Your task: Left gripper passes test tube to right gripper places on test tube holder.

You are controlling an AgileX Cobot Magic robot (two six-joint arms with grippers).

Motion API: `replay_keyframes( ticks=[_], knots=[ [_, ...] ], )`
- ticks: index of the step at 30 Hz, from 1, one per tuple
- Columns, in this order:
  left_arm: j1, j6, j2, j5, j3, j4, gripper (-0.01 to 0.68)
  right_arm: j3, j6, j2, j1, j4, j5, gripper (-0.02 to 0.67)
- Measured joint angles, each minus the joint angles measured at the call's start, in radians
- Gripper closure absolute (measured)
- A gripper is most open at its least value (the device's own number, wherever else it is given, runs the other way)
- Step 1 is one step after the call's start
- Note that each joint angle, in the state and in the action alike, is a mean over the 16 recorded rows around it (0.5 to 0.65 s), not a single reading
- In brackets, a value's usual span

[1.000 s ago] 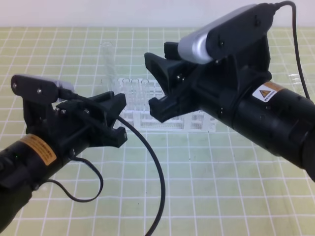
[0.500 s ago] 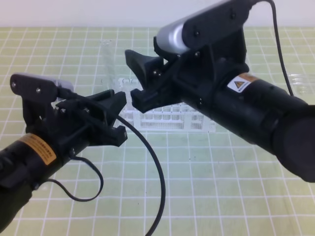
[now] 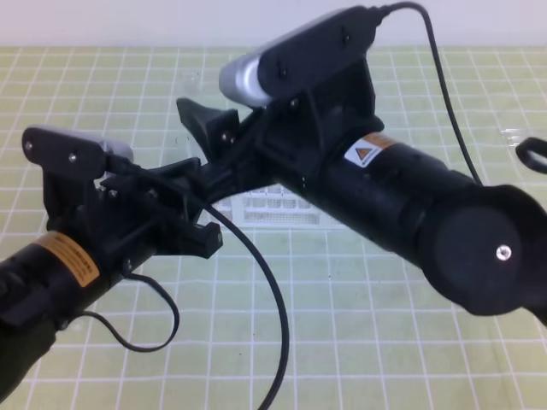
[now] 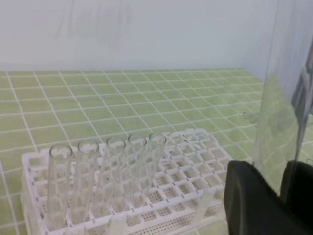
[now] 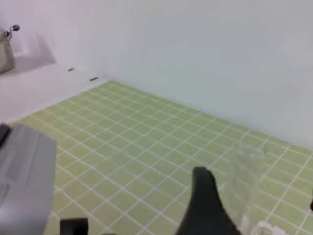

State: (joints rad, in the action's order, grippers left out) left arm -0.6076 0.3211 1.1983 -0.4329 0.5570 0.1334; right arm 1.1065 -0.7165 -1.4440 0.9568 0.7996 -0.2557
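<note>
We see the left gripper [image 4: 274,193] clamped on the upright test tube [image 4: 288,93]; the right gripper [image 3: 209,141], jaws apart, approaches it. Handover and placing in the test tube holder [image 4: 195,161] remain.

We see the bulky right arm [image 3: 402,213] raised over the middle of the mat [image 3: 359,342], covering most of the white rack [image 3: 282,205] in the high view. Five upright tubes [image 4: 105,176] fill the rack's left holes; the holes to their right stand free. The left gripper [image 3: 201,209] sits close against the right gripper [image 3: 205,145], little gap between them. A black cable [image 3: 269,290] loops over the near mat.
</note>
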Motion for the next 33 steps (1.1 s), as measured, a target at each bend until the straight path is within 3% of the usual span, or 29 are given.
replay_keyframes(
  ticks=[25, 33],
  knots=[
    [0.000, 0.000, 0.000, 0.004, 0.000, 0.000, 0.643, 0.066, 0.026, -0.111, 0.007, -0.012, -0.041, 0.237],
    [0.000, 0.000, -0.002, 0.000, 0.000, 0.000, 0.675, 0.090, 0.027, -0.148, 0.007, -0.012, -0.061, 0.237]
  ],
)
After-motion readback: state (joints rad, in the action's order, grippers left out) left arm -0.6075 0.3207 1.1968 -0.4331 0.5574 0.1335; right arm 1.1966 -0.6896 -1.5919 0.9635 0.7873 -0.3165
